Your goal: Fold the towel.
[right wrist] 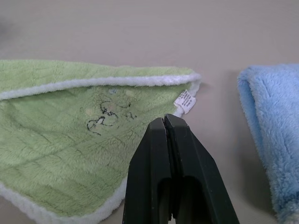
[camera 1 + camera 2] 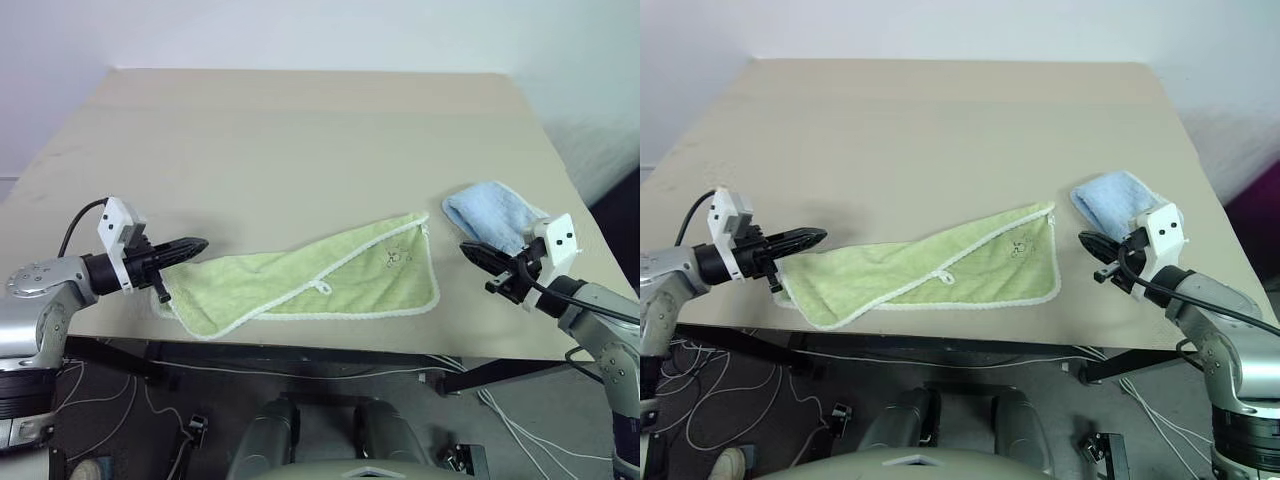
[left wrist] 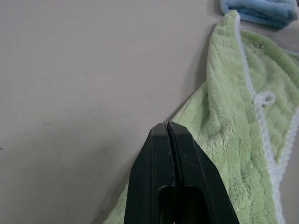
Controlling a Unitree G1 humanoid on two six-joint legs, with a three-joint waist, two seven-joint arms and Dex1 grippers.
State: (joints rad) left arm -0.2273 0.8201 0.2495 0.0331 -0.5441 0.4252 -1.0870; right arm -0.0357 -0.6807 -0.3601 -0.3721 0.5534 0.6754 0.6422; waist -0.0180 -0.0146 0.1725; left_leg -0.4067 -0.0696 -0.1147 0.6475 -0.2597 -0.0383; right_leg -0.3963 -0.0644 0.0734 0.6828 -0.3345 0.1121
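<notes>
The light green towel (image 2: 330,275) lies near the table's front edge, folded over on a slant, with white trim, a small white loop (image 2: 322,288) and an embroidered motif (image 1: 108,115). My left gripper (image 2: 200,244) hovers shut just above the towel's left end, holding nothing. My right gripper (image 2: 466,246) hovers shut a short way right of the towel's right edge, empty too. A white label (image 1: 185,101) sticks out at the towel's corner.
A smaller light blue cloth (image 2: 492,214) lies folded right of the towel, just behind my right gripper. The tan table (image 2: 300,140) stretches far behind the towel. Cables run on the floor below the table's front edge.
</notes>
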